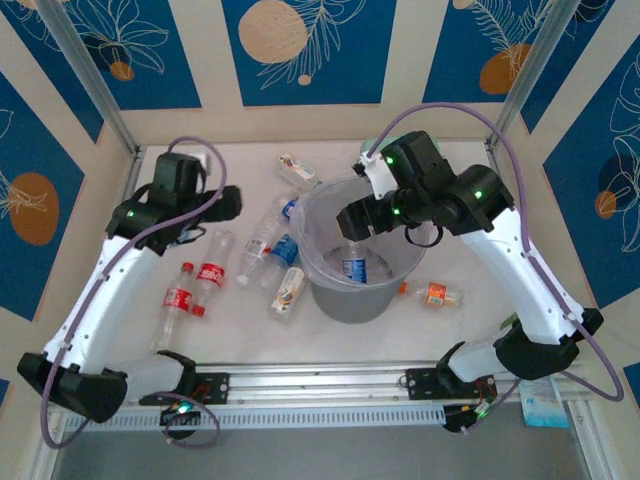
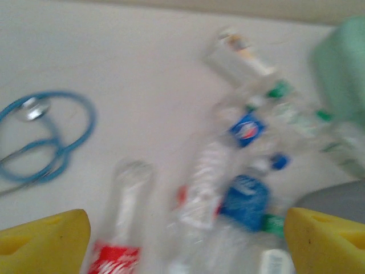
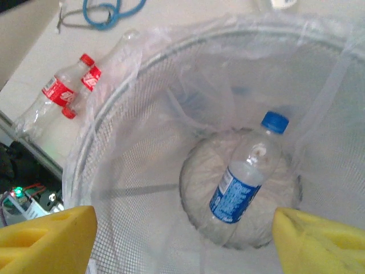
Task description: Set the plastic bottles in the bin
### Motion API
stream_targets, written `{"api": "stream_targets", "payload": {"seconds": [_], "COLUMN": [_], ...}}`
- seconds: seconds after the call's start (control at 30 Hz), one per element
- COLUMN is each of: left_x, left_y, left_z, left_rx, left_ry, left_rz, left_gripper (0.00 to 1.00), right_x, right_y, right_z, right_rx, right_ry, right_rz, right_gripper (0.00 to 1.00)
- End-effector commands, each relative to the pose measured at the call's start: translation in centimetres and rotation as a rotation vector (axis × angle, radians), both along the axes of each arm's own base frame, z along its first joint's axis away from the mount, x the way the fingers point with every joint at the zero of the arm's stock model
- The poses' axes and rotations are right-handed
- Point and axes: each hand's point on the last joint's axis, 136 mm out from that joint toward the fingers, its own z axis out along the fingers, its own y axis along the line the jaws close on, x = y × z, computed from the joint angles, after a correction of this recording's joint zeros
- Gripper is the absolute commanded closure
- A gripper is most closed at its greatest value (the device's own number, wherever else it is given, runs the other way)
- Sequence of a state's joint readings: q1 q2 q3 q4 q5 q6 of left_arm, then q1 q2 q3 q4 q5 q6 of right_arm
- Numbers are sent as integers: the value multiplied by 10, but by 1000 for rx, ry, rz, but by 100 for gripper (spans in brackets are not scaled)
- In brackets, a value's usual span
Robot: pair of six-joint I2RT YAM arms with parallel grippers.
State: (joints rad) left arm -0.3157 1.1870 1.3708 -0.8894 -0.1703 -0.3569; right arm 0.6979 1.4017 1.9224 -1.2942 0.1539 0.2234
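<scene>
A blue-labelled bottle (image 3: 245, 182) is lying at the bottom of the bin (image 1: 352, 300).
The right pincer (image 3: 182, 242) is hovering above it, spread wide and empty; the left pincer (image 2: 187, 242), likewise gaping, is hanging over more bottles (image 1: 283, 252) scattered on the surface (image 1: 240, 335) beside the bin.

Reads as a robotics lab cell rather than a home or shop. Boxed in by printed blue-and-beige wall panels (image 1: 300, 45) on bare aluminium posts (image 1: 88, 80), far beyond both the left claw (image 1: 232, 203) and the right claw (image 1: 350, 220). Fitted with a plain white bench (image 1: 240, 325) beneath the claws, and behind them, at the near edge, an aluminium rail (image 1: 320, 385) carrying two white robot arms (image 1: 92, 312) side by side, looping purple cables (image 1: 450, 107) and small circuit boards (image 1: 180, 408) with green lights
</scene>
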Motion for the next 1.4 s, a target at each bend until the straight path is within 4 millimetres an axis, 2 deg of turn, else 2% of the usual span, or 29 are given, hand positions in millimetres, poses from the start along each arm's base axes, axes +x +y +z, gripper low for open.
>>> {"api": "stream_targets", "payload": {"seconds": [0.0, 0.2, 0.37, 0.47, 0.6, 0.8, 0.93, 1.2, 1.37], "left_x": [-42, -72, -93, -99, -102, -103, -103, -93, -86], "left_y": [49, 98, 132, 136, 128, 118, 116, 117, 121], "left_z": [-67, -125, -165, -189, -217, -238, -250, -252, -237], "left_rx": [126, 96, 92, 26, -102, -123, -124, -135, -114], "left_ry": [261, 331, 328, 341, 389, 457, 480, 465, 428], "left_rz": [118, 388, 586, 642, 660, 607, 601, 604, 596], "left_gripper": [13, 13, 14, 17, 18, 6, 6, 18, 29], "right_x": [16, 49, 60, 63, 66, 71, 74, 77, 77], "right_y": [0, -10, -24, -32, -43, -51, -51, -47, -45], "right_z": [23, 52, 49, 41, 35, 31, 24, 19, 21], "right_rx": [57, 140, 159, 146, 131, 146, 145, 153, 170], "right_ry": [-113, -206, -184, -169, -159, -155, -137, -118, -112], "right_rz": [-11, -94, -139, -159, -184, -216, -222, -220, -220], "right_gripper": [20, 21, 21, 21, 22, 22, 22, 22, 22]}}
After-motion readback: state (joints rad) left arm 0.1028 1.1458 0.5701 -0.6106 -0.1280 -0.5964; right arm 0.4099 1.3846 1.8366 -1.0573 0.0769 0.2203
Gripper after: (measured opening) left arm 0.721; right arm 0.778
